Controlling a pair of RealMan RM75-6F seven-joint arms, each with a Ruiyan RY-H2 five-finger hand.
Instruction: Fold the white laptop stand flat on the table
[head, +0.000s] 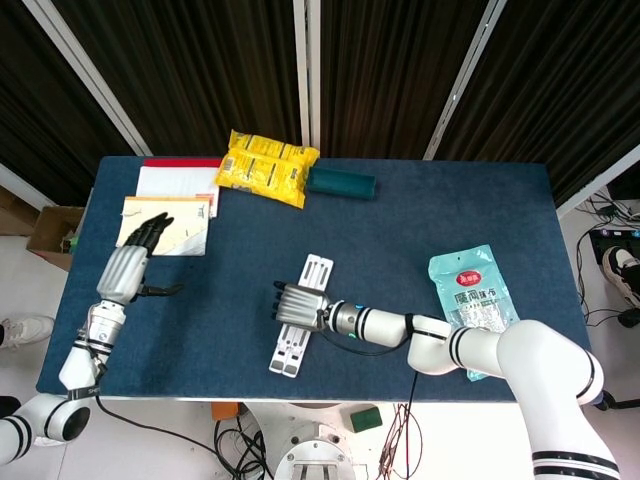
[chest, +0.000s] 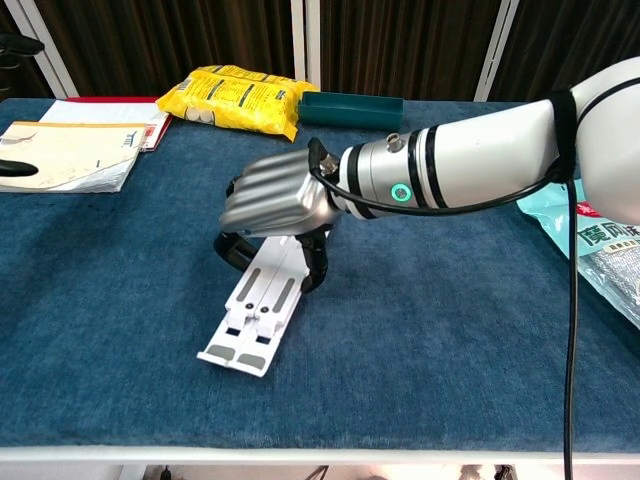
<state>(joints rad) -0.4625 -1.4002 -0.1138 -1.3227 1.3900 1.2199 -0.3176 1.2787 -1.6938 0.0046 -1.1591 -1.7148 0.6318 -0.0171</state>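
The right hand (chest: 275, 195) clamps the laptop stand (chest: 258, 315) near the table's (head: 400, 230) front edge; the left hand (head: 130, 262), fingers apart, shows fully only from the head.

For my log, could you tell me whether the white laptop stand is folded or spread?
Folded: the white laptop stand has its two arms side by side, lying on the table, with the right hand clasped around it.

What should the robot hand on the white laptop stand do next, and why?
Probably let go and lift straight up. The white laptop stand already lies with its two legs together, flat on the table, while the right robot hand curls around its middle, so more squeezing seems unnecessary.
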